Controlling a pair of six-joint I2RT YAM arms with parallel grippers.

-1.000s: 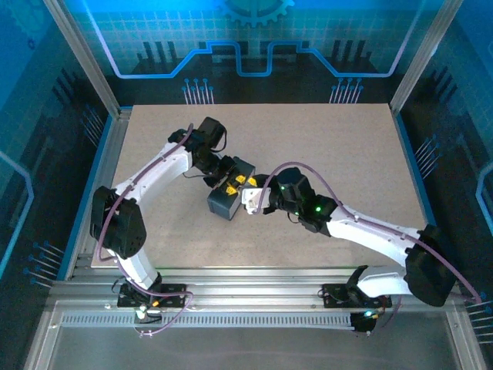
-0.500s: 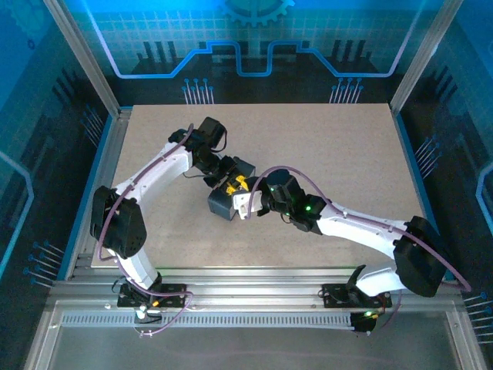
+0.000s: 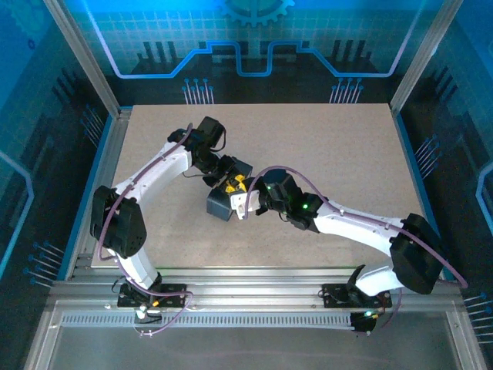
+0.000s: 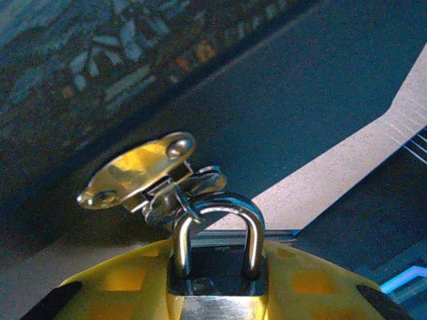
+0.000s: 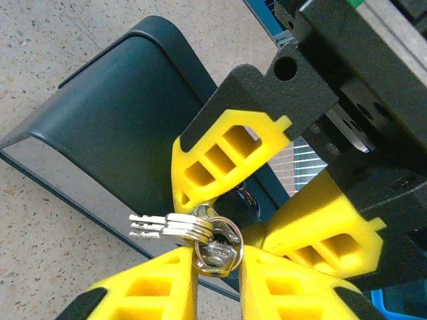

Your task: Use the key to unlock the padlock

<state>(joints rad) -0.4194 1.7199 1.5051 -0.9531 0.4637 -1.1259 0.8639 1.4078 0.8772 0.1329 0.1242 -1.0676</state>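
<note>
On the table (image 3: 331,139), the dark tin (image 3: 218,205) looked free to slide if either arm tugged. The left gripper (image 4: 217,293) was closed tight on the padlock (image 4: 215,270), its shackle threaded through the tin's brass hasp (image 4: 137,170). The right gripper (image 5: 217,267), still closing on the key (image 5: 157,227) at its ring, sat close beside the left fingers (image 5: 223,150); the blade could have swivelled and missed the keyway, which was hidden.

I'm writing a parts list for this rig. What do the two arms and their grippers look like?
The left arm and right arm have white link shells and black joint housings, each trailed by a purplish cable. A green light glows near the right wrist. The fingers are yellow with cut-out pockets, on black grainy mounts.
</note>
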